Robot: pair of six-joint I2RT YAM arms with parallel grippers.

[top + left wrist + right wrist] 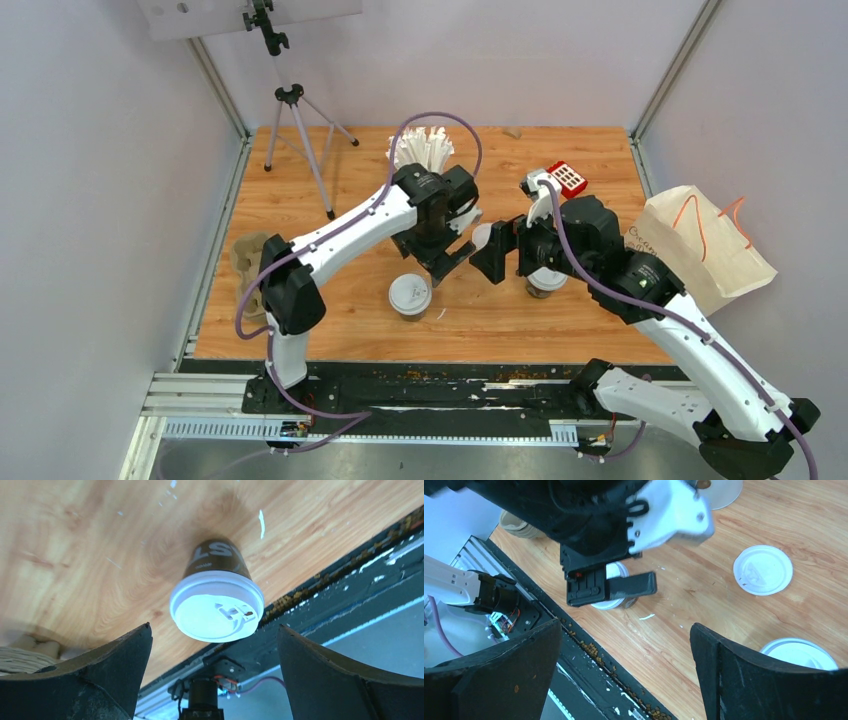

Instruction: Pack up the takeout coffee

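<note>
One takeout coffee cup [410,296], dark brown with a white lid, stands on the wooden table near its front edge. My left gripper [446,262] hovers open just above and to the right of it. In the left wrist view the cup [216,597] lies beyond the fingertips of the gripper [214,627], untouched. A second lidded cup [545,284] stands partly hidden under my right arm; its lid [799,653] shows at the lower right of the right wrist view. My right gripper [495,255] is open and empty [626,625], facing the left one.
A loose white lid [762,570] lies flat on the table between the arms. A white cup of wrapped sticks [425,148] stands at the back. The beige pulp carrier [248,265] sits at the left edge, a paper bag [705,250] at the right, a red object [567,178] behind.
</note>
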